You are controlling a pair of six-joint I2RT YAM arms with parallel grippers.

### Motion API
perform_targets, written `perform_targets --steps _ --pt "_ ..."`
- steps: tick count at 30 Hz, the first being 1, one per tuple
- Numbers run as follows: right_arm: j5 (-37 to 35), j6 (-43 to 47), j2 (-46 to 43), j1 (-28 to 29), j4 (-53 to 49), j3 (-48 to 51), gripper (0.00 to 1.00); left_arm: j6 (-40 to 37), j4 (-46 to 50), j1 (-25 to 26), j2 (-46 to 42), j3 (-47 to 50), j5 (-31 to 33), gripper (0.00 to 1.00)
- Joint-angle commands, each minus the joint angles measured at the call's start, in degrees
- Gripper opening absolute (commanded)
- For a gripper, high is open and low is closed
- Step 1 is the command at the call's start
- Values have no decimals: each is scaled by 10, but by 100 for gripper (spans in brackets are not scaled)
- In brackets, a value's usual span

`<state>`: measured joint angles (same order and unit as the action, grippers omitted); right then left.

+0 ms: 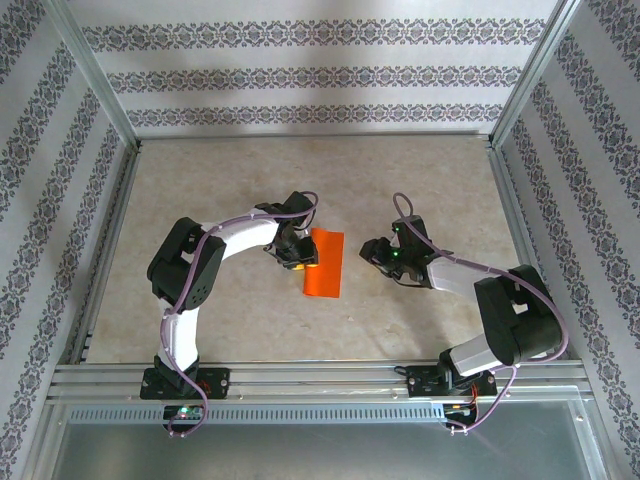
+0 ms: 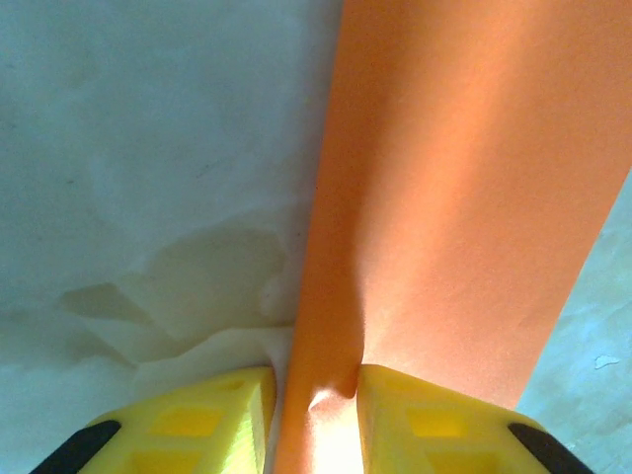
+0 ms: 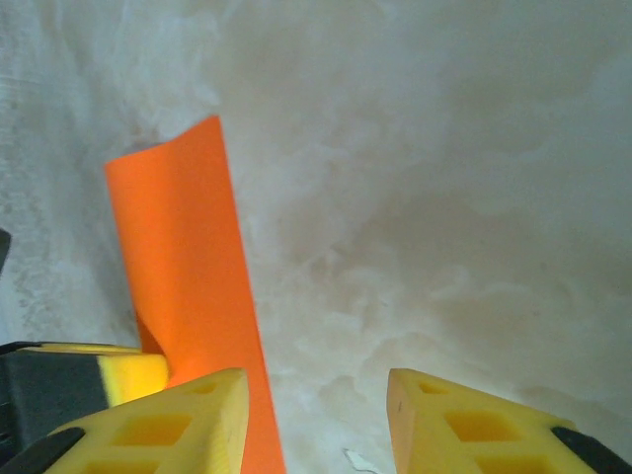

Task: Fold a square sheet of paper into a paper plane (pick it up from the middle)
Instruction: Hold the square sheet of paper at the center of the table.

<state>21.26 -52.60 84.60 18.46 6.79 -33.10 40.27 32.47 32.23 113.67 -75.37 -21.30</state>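
The square sheet of paper [image 1: 326, 265] is bright orange-red and lies near the table's middle, folded into a narrow upright rectangle. My left gripper [image 1: 297, 254] is at its left long edge. In the left wrist view the yellow fingertips [image 2: 237, 405] are part open over the left edge of the sheet [image 2: 464, 197], with the left gripper [image 2: 316, 383] not yet pinching it. My right gripper [image 1: 376, 250] stands to the right of the sheet, apart from it. In the right wrist view the right gripper [image 3: 316, 385] is open over bare table, the sheet [image 3: 183, 257] beside its left finger. The paper plane is out of view.
The beige marbled tabletop [image 1: 420, 180] is bounded by aluminium frame rails [image 1: 320, 380] in front and patterned walls on three sides. A tip of the left gripper's finger [image 3: 118, 377] shows beside the sheet in the right wrist view.
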Motion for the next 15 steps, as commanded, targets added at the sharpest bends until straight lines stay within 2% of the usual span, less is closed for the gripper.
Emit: perform_targets --steps 1,7,15 --pt "-22 -5 -17 -9 -7 16 42 23 6 4 33 15 43 30" --pt "-38 -16 -61 -42 -9 55 43 13 11 3 35 15 47 29" --pt "-38 26 -114 -85 -62 67 44 -52 25 3 43 6 31 30"
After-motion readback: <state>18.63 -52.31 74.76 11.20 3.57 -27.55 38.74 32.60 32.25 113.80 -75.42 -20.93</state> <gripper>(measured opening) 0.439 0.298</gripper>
